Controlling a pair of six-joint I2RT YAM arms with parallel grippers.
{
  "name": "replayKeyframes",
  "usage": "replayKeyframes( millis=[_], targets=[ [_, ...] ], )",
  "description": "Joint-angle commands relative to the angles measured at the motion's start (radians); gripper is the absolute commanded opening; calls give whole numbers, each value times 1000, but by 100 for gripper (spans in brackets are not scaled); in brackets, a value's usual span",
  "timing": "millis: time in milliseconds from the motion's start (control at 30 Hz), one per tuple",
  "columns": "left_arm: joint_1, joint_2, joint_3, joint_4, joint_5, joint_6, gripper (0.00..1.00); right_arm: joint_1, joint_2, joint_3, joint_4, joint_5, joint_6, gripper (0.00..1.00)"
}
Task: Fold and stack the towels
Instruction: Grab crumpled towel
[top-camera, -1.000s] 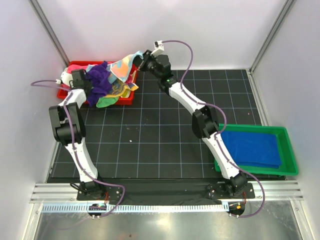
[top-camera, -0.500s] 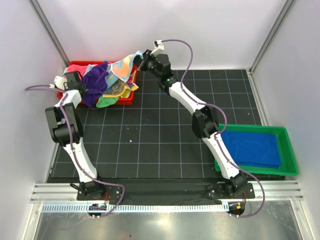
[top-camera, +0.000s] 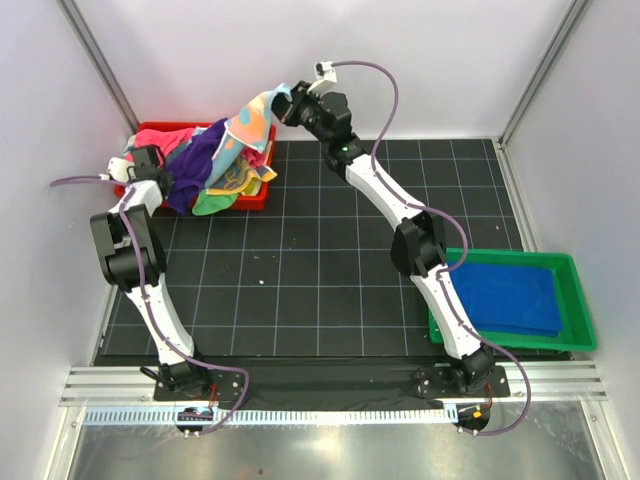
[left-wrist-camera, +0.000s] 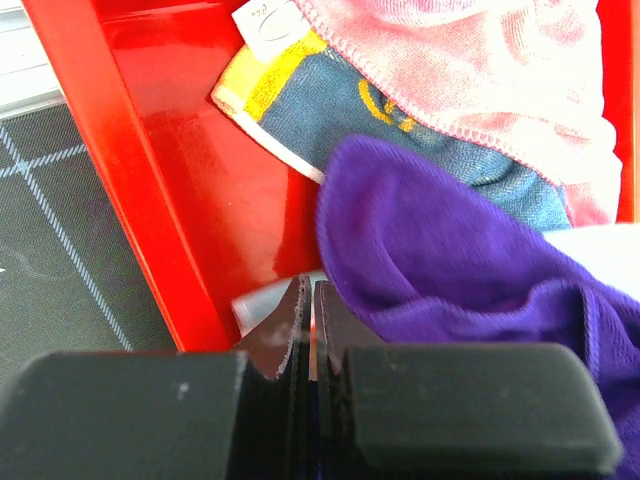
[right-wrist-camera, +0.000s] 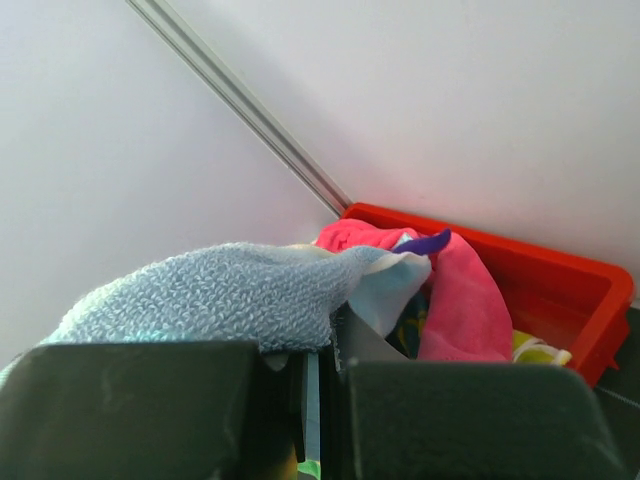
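Observation:
A red tray (top-camera: 155, 129) at the far left holds a heap of towels. My right gripper (top-camera: 287, 107) hangs above the tray's right end, shut on a corner of the light blue polka-dot towel (top-camera: 250, 122), which drapes down onto the heap. In the right wrist view that towel (right-wrist-camera: 200, 295) runs into the shut right gripper (right-wrist-camera: 322, 345). My left gripper (top-camera: 166, 180) sits at the tray's left front corner, shut on an edge of the purple towel (top-camera: 200, 158). In the left wrist view the purple towel (left-wrist-camera: 440, 230) lies against the shut left gripper (left-wrist-camera: 308, 292).
A pink towel (left-wrist-camera: 480, 60) and a teal-and-yellow towel (left-wrist-camera: 330, 100) lie in the red tray (left-wrist-camera: 150, 200). A green tray (top-camera: 578, 300) at the right holds a folded royal blue towel (top-camera: 500, 297). White walls close in behind and at both sides.
My right gripper has risen and shifted slightly right, lifting the polka-dot towel higher. My left gripper moved left, pulling the purple towel toward the tray's left end.

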Motion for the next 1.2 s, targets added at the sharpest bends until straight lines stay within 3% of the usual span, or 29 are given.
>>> replayKeyframes(
  millis=[0, 1167],
  targets=[
    [11, 4, 28, -9, -29, -14, 0, -10, -120, 65, 57, 5, -24, 1],
    [30, 30, 37, -30, 33, -35, 0, -55, -237, 116, -4, 32, -80, 1]
  ],
)
